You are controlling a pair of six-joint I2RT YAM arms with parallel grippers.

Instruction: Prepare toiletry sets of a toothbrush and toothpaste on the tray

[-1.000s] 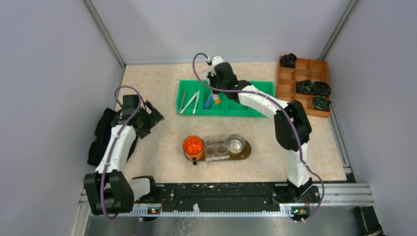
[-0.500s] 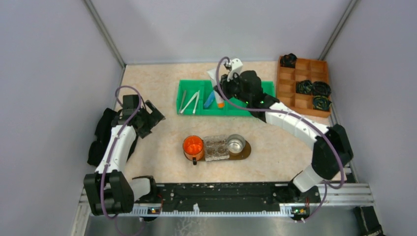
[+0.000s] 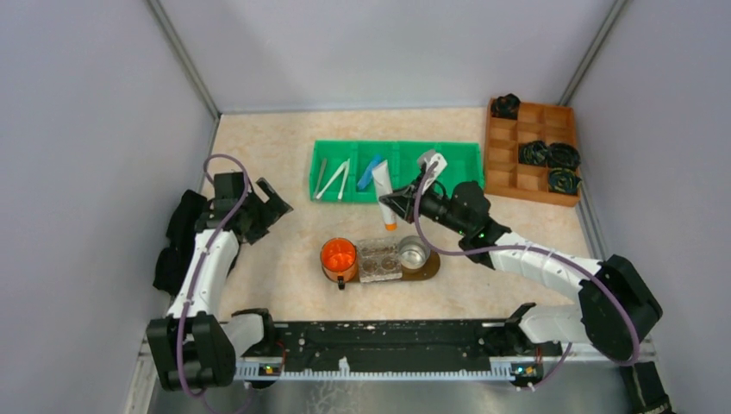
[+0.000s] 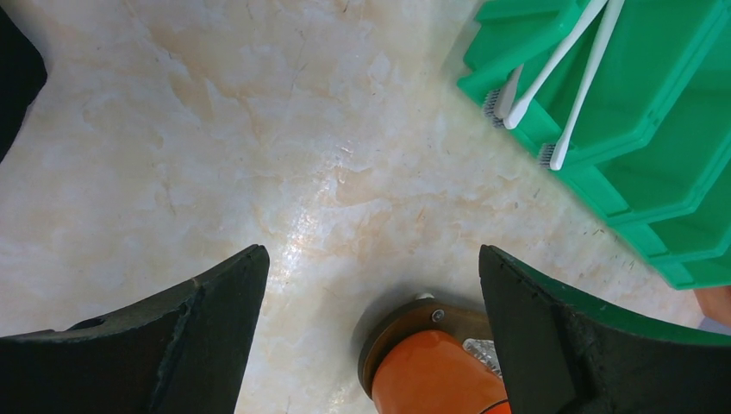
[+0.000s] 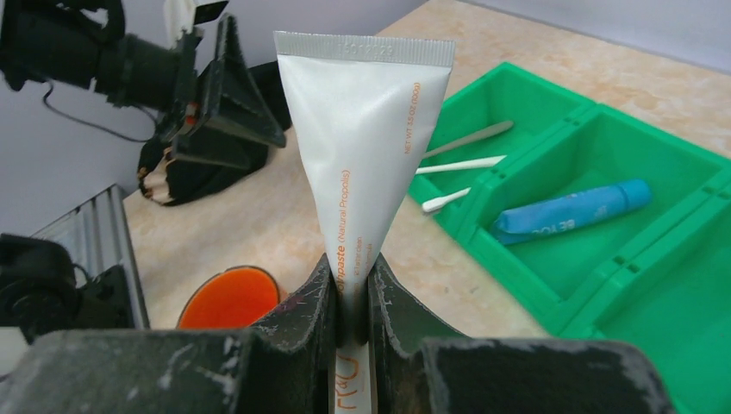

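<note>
White tube [image 3: 384,191]: you have it pinched in the right claw [image 3: 398,207], off the counter [image 3: 276,259], at 12 o'clock from the tray [image 3: 429,262], between it and the green bin [image 3: 457,159]. Its crimped end points to 12 o'clock, its orange cap to 6.
Right claw: narrow, both pads pressed on the tube's lower body near the cap in your wrist view [image 5: 352,297].
Change: a second ago this claw was down in the bin's tube compartment. Half a second ago it had the tube lifted above the bin. Now the tube is clear of the bin's near wall.
Blue tube [image 3: 371,172]: lying in the bin where it lay before.
Toothbrushes [image 3: 338,179]: two white ones crossed in the compartment at 9 o'clock of the blue tube, with a grey stick [image 3: 321,175] just beyond them.
Tray: carries an orange cup [image 3: 339,256], a clear container [image 3: 378,257] and a metal cup [image 3: 414,252]. No tube or brush is on it.
Left claw [image 3: 269,210]: spread wide, holding nothing, at 9 o'clock from the tray, barely shifted.
Orange-brown box [image 3: 530,147]: at 2 o'clock from the tray, unchanged.
</note>
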